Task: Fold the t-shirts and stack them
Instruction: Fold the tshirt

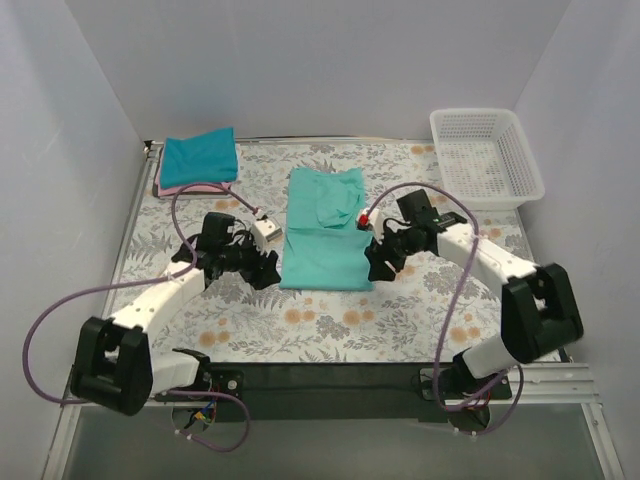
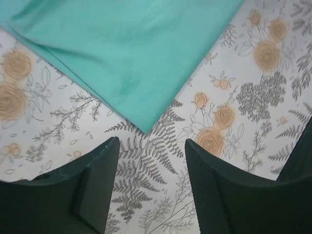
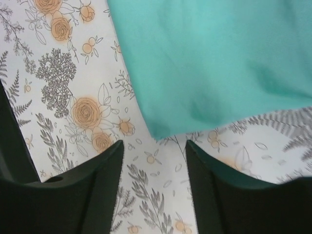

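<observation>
A sea-green t-shirt (image 1: 324, 228) lies partly folded into a long strip in the middle of the table. My left gripper (image 1: 267, 270) is open and empty beside its near left corner, which shows in the left wrist view (image 2: 146, 127). My right gripper (image 1: 378, 265) is open and empty beside its near right corner, which shows in the right wrist view (image 3: 161, 131). Both corners lie just ahead of the fingertips, untouched. A folded darker teal-blue t-shirt (image 1: 200, 157) lies on a folded pink t-shirt (image 1: 185, 188) at the far left.
A white mesh basket (image 1: 485, 155) stands at the far right corner. The floral tablecloth (image 1: 330, 320) covers the table. Purple cables loop from both arms. White walls close in the left, back and right sides.
</observation>
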Controlling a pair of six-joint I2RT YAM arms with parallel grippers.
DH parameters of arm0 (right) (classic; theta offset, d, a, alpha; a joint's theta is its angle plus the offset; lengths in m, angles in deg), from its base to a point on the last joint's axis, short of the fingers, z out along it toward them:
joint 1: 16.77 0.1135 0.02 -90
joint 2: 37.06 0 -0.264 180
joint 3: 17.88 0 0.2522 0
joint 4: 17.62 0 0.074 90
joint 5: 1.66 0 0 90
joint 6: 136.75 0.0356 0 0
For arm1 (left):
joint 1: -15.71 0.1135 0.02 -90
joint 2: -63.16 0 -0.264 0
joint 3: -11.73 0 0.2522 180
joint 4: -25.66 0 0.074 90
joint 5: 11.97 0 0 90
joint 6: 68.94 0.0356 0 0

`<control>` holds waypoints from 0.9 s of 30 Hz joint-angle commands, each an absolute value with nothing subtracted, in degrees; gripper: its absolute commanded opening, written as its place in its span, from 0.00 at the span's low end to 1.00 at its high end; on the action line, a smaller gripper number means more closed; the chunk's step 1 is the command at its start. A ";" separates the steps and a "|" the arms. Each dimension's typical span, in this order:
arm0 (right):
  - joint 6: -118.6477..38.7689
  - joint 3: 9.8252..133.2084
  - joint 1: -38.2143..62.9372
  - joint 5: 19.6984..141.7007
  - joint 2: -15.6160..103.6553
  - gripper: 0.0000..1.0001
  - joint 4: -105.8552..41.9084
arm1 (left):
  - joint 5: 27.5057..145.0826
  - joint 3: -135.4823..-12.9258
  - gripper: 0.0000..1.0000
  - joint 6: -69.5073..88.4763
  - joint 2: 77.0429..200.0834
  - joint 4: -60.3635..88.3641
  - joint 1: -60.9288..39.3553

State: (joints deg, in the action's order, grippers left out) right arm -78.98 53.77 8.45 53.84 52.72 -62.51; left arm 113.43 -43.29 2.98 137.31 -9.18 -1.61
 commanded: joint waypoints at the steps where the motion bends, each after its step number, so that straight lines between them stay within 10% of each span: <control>1: -87.69 48.37 10.12 58.09 42.94 0.56 -61.19 | 115.39 -39.66 0.54 15.75 128.83 -12.71 -2.39; 27: -109.16 26.91 22.87 69.09 43.88 0.50 -29.97 | 104.40 -33.76 0.46 35.30 146.30 10.14 -12.76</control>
